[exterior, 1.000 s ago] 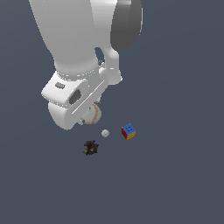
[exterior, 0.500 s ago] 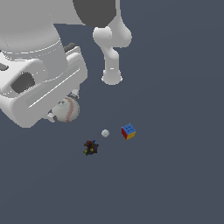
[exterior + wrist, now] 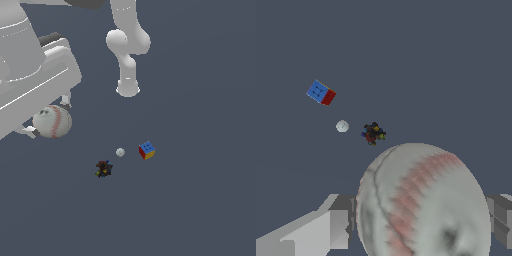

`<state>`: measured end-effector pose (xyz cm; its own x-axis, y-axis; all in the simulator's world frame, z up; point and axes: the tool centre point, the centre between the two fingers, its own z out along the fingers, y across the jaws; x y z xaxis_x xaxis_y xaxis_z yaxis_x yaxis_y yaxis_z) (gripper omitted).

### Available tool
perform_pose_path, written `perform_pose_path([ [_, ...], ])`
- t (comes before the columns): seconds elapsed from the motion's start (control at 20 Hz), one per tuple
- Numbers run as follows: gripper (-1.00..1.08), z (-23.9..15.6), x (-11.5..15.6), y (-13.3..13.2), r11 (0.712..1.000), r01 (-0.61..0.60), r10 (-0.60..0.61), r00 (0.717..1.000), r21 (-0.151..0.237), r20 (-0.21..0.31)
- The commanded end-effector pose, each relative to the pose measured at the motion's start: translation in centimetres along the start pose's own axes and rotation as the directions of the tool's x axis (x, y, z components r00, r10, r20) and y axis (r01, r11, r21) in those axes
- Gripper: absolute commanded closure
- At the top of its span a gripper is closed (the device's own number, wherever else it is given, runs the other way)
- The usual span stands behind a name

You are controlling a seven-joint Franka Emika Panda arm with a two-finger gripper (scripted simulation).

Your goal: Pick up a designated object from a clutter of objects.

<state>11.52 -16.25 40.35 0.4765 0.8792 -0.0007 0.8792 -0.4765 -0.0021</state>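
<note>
The hand (image 3: 50, 120) grips the white baseball (image 3: 53, 121) between its fingers (image 3: 338, 222), raised above the floor.

A flat, dark slate-grey floor (image 3: 200, 210) carries three small things close together: a multicoloured puzzle cube (image 3: 146, 150) with its blue face up, a tiny pale ball (image 3: 120, 152) beside it, and a dark, irregular brownish-black lump (image 3: 103, 169), seemingly flecked yellow and blue.

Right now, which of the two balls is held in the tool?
The baseball with red stitching, clamped in the tool; the tiny plain pale ball lies on the floor beside the cube.
</note>
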Motion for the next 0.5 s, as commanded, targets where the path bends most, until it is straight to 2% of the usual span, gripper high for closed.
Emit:
perform_pose_path([
  [0.0, 1.08, -0.59, -0.26, 0.46, 1.0, 0.001, -0.001, 1.0, -0.002, -0.001],
  [0.45, 1.08, -1.18, -0.62, 1.07, 1.0, 0.001, -0.001, 1.0, -0.002, -0.001],
])
